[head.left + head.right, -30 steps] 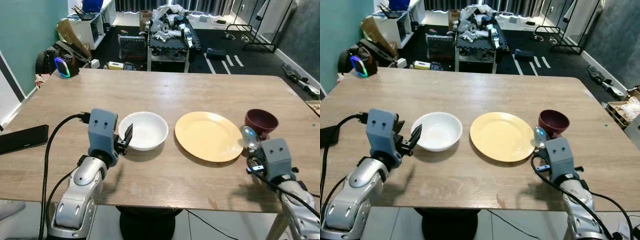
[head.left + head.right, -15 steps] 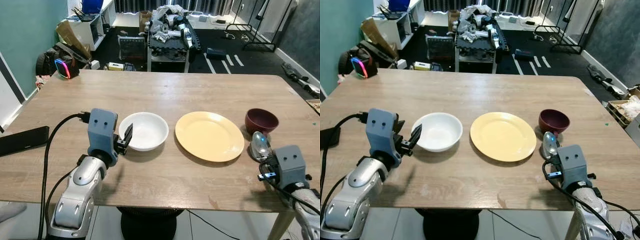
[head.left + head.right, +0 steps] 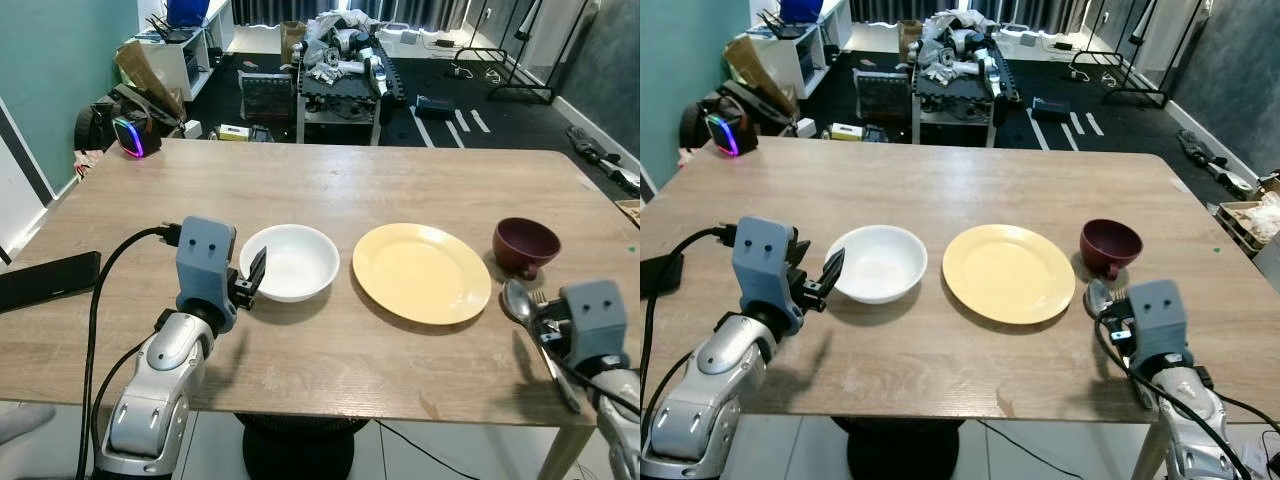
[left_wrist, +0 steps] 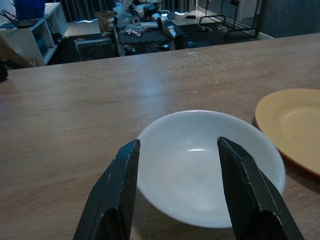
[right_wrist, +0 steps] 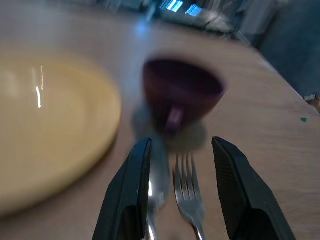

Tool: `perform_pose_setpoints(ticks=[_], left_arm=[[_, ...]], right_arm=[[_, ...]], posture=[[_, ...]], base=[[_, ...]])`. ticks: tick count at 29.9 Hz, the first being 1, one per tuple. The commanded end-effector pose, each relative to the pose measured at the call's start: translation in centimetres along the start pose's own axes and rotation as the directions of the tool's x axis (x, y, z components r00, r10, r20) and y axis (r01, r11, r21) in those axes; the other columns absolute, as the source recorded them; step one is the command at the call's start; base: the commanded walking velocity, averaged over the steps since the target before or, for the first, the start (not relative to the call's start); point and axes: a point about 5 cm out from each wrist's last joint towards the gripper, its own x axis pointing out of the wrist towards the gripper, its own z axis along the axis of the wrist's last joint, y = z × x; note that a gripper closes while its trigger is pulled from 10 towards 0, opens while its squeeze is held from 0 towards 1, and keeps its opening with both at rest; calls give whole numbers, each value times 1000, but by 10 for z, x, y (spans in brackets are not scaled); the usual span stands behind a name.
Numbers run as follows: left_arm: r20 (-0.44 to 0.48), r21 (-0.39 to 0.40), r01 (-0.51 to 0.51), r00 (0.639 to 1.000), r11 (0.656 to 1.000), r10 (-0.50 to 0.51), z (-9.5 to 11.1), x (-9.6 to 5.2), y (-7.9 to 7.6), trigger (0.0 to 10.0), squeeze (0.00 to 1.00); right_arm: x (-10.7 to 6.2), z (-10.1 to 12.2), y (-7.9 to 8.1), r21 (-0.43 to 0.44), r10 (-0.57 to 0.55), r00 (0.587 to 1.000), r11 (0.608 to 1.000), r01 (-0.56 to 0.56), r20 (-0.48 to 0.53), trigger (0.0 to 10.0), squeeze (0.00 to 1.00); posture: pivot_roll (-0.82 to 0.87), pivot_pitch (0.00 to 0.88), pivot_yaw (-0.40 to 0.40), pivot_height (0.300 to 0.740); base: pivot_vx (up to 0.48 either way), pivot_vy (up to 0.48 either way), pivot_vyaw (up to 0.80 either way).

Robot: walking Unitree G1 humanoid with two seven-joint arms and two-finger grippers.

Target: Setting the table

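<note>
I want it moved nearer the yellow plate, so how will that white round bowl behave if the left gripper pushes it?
The white round bowl looks glossy and rigid, so it would probably slide on the wooden table. Its curved wall may slip off the left gripper. Likely breakable.

The right gripper hangs with its 2 fingers apart; between them lie a spoon and a fork; just beyond sits a maroon cup; a yellow plate is beside it.
</note>
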Motion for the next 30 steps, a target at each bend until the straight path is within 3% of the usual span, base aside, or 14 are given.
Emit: perform_pose_setpoints(ticks=[1,2,3,4,7,8,9,10,12,14,16,20,22,30], left_arm=[[-20,-7,9,1000,1000,-10,-3,1,-2,10000,0],[-20,-7,9,1000,1000,-10,-3,1,-2,10000,0],[-20,-8,14,1000,1000,-14,-3,1,-3,10000,0],[-20,-8,14,1000,1000,-14,-3,1,-3,10000,0],[-22,-11,21,1000,1000,-22,-4,2,-5,10000,0],[-22,-11,21,1000,1000,-22,-4,2,-5,10000,0],[-22,-10,22,999,1000,-23,-4,3,-6,10000,0],[-22,-10,22,999,1000,-23,-4,3,-6,10000,0],[-30,0,21,999,1000,-21,-5,3,-7,10000,0],[-33,4,21,999,1000,-21,-6,4,-7,10000,0],[-33,4,21,999,1000,-21,-6,4,-7,10000,0],[-22,-14,1,1000,1000,-1,-4,5,-5,10000,0],[-19,-15,-5,1000,1000,4,-4,5,-5,10000,0],[-19,-18,-3,1000,1000,3,-4,3,-6,10000,0]], right_arm=[[1,10,2,182,-48,997,983,38,52,10000,0],[1,10,2,182,-48,997,983,38,52,10000,0],[1,16,11,339,-85,993,940,51,86,10000,0],[1,16,11,339,-85,993,940,51,86,10000,0],[-2,21,45,616,-128,986,787,35,106,10000,0],[-2,21,45,616,-128,986,787,35,106,10000,0],[-3,21,54,683,-137,985,729,29,103,10000,0],[-3,21,54,683,-137,985,729,29,103,10000,0],[-3,23,69,754,-140,985,656,12,105,10000,0],[-3,24,73,774,-139,985,633,7,104,10000,0],[-3,24,73,774,-139,985,633,7,104,10000,0],[-1,33,96,741,-45,991,669,-63,125,10000,0],[-1,35,100,739,-28,992,670,-73,123,10000,0],[-1,35,100,740,-21,993,669,-70,114,10000,0]], posture=[[-11,0,77,740],[-11,0,77,740],[-15,0,78,740],[-15,0,78,740],[-19,0,80,740],[-19,0,80,740],[-19,0,80,740],[-19,0,80,740],[-15,0,83,740],[-14,0,83,740],[-14,0,83,740],[-7,0,79,740],[-7,0,78,740],[-8,0,79,740]], base=[[0,0,0],[0,0,0],[0,0,0],[0,0,0],[0,0,0],[0,0,0],[0,0,0],[0,0,0],[0,0,0],[0,0,0],[0,0,0],[0,0,0],[0,0,0],[-120,0,0]])
